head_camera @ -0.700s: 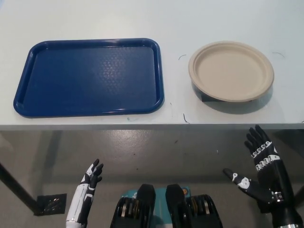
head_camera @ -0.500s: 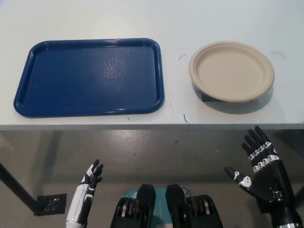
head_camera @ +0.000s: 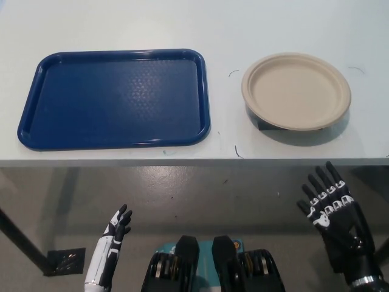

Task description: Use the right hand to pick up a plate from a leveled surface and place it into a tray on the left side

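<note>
Now right hand (head_camera: 331,207) turned, fingers spread, holding nothing, below table edge, plate (head_camera: 296,90) and tray (head_camera: 113,98) unmoved

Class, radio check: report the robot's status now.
Right hand open, below table edge, short of plate. Left hand open, low. Plate raised beside bare tray. Path clear.

One blue tray (head_camera: 114,99). One beige plate (head_camera: 296,90). One tabletop (head_camera: 243,24). Two robot hands: white left robot hand (head_camera: 115,234), black right robot hand (head_camera: 333,210).
</note>
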